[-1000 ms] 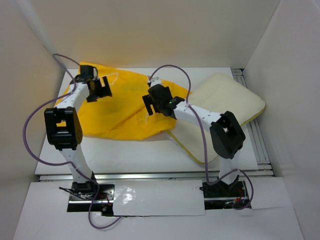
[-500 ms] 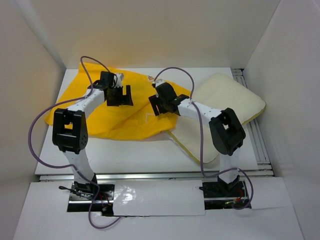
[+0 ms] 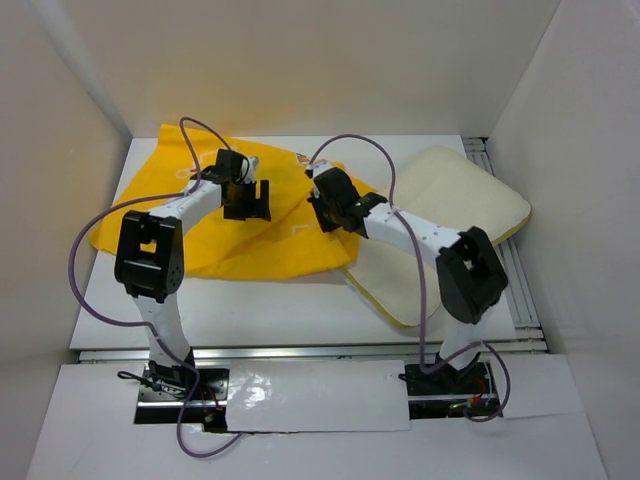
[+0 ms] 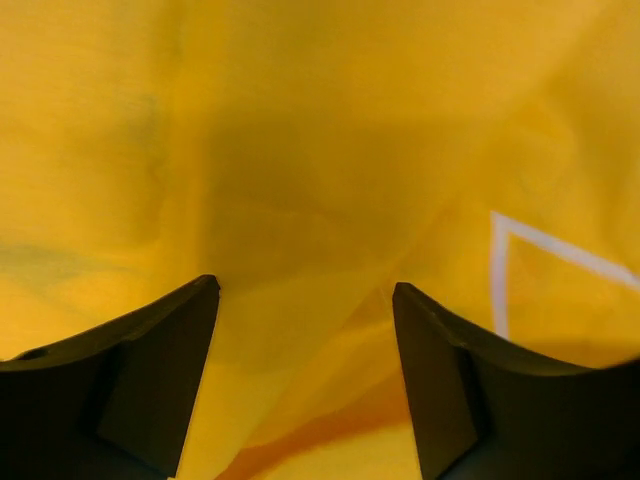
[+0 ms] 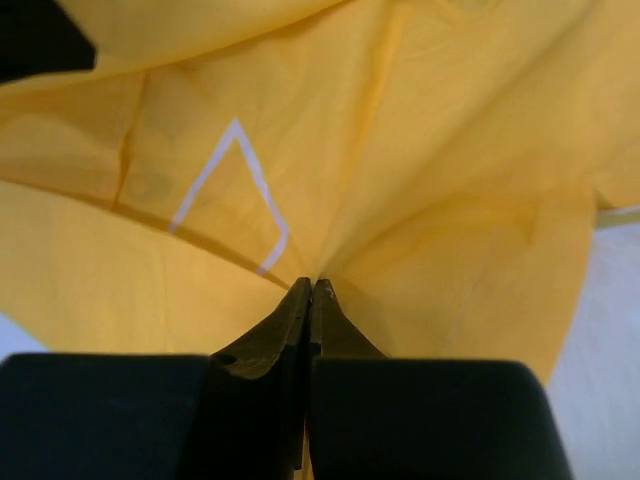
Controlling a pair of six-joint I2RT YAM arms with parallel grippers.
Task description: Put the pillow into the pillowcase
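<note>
We see the bright yellow fabric pillowcase (image 3: 215, 240) lying rumpled across the left and middle of the white bench (image 3: 250, 310), creased into folds, thin white printed lines showing. The soft cream-white rectangular pillow (image 3: 450, 200) lies flat and askew at the right, outside it, its left edge under the yellow cloth

The left gripper (image 4: 305, 290) hovers just above the middle of the pillowcase (image 3: 215, 250), jaws spread wide. The right gripper (image 5: 312, 287) pinches a fold near the pillowcase's right side, fingers pressed together.
</note>
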